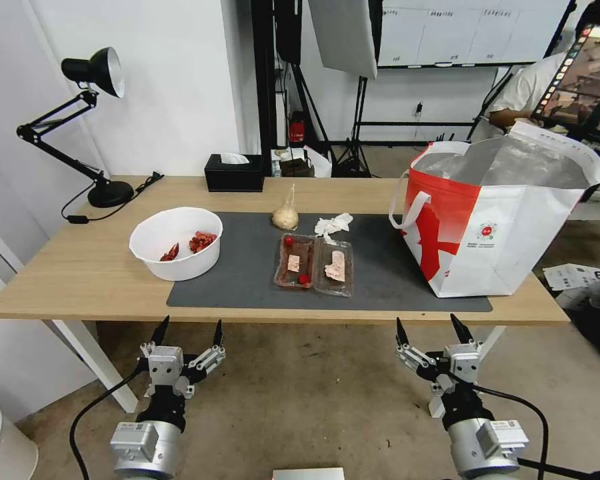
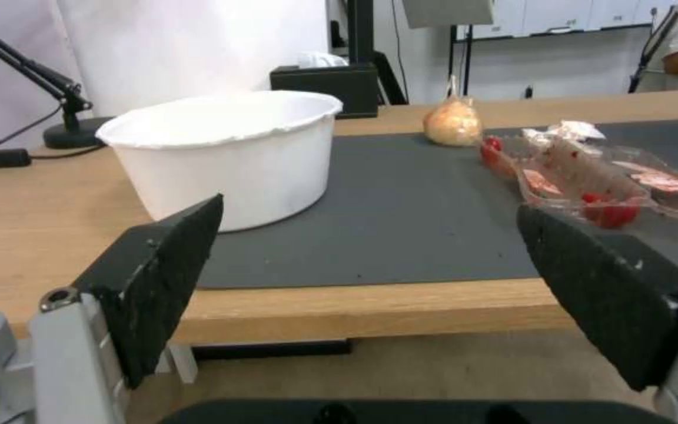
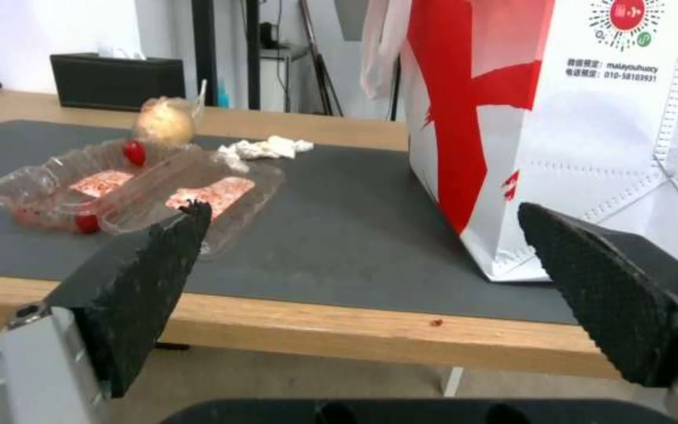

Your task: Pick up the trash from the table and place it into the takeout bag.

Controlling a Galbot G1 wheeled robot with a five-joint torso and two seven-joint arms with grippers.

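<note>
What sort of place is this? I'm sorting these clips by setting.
Probably a studio or lab staged as a dining spot: a softbox light on stands, a whiteboard, and a table on bare concrete.

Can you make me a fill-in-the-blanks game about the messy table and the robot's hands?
1. The white bowl holds ____ shells.
2. The takeout bag stands on the dark grey ____.
3. The left hand and right hand are both ____ and hold nothing.
4. The crumpled tissue lies between the knotted bag and the ____ bag.

Missing words: red; mat; open; takeout
</note>
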